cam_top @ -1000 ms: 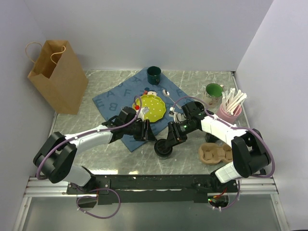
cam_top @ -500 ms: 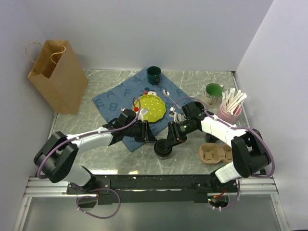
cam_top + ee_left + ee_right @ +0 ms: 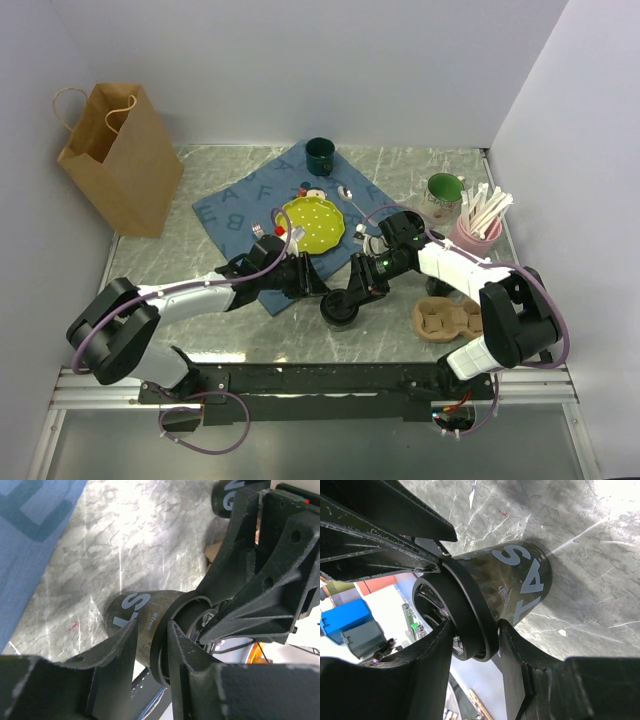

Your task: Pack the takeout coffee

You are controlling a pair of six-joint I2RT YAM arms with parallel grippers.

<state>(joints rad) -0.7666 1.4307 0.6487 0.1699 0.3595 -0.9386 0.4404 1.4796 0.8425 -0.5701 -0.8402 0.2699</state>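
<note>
Just off the near edge of the blue lettered cloth (image 3: 235,205), on the grey marbled tabletop (image 3: 200,335), the small black lidded paper cup with white lettering (image 3: 338,311) stands upright, my left gripper (image 3: 151,626) and right gripper (image 3: 475,625) both clamped on its lid rim from opposite sides.

Two arms meet low and head-on. The left arm (image 3: 190,292) lies stretched toward three o'clock. The right arm (image 3: 455,265) runs out toward ten o'clock, then its wrist drops back toward seven. The left gripper (image 3: 322,289) and right gripper (image 3: 349,297) face each other at close quarters, both rolled sideways, each with its fingers (image 3: 117,647) clamped across the lidded rim of one cup (image 3: 338,312).
</note>
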